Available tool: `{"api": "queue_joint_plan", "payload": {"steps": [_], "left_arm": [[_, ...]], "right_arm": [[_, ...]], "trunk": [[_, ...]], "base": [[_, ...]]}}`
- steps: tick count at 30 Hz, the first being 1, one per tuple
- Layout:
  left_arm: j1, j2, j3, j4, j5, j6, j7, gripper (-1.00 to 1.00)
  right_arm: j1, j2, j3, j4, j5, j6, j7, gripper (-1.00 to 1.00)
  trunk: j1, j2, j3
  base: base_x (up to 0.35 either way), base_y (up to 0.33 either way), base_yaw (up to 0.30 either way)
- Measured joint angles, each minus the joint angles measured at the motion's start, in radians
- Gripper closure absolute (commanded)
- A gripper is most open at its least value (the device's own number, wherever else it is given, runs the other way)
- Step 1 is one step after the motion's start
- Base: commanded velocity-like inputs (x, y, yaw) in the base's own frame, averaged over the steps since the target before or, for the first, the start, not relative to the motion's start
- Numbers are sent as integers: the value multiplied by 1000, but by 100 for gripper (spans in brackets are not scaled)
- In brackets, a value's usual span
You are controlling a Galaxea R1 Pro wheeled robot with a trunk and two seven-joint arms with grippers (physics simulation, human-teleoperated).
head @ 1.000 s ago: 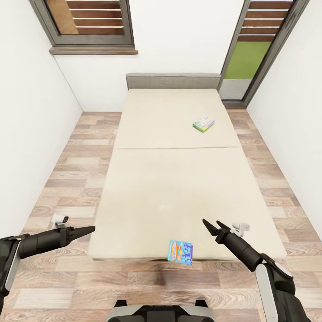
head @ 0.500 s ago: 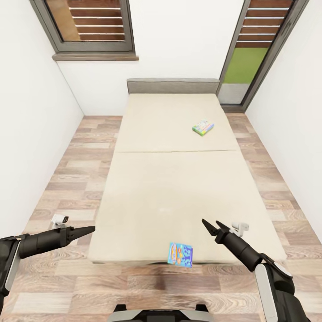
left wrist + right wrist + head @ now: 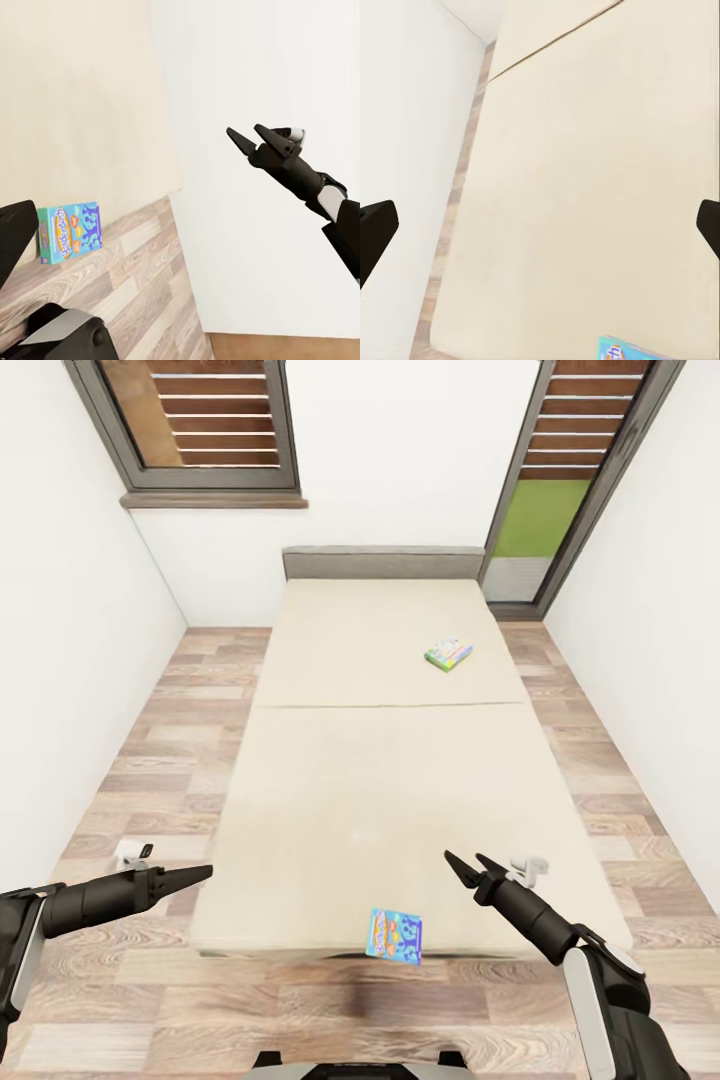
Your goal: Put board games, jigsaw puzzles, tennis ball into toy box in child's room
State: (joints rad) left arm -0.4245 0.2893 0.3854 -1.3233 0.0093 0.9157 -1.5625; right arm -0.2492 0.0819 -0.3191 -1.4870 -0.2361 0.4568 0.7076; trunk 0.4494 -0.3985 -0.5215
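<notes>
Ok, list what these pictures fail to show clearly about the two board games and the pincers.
- Far board game, head view: too small to read.
- Near board game, right wrist view: cut by the picture's edge.
- Left pincer, head view: fingers overlap, so opening unclear.
- Right pincer: open, holding nothing.

Ahead of me a grey-framed window (image 3: 205,425) with brown slats sits high in the far white wall (image 3: 390,470), above a grey sill (image 3: 213,501). To its right a tall glazed door (image 3: 560,480) shows green outside. Light wood-plank floor (image 3: 160,750) runs along both side walls.
</notes>
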Motion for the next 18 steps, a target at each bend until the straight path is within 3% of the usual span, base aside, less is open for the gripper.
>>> {"api": "queue_joint_plan", "payload": {"steps": [5,18], "left_arm": [[0,0,0,0,0,0,-1,-100],[0,0,1,0,-1,0,-1,-100]], "right_arm": [[0,-1,0,2,0,0,2,-100],[0,3,1,3,0,0,1,-100]], "trunk": [[0,0,8],[0,0,30]], "base": [[0,-112,0],[0,-7,0]]}}
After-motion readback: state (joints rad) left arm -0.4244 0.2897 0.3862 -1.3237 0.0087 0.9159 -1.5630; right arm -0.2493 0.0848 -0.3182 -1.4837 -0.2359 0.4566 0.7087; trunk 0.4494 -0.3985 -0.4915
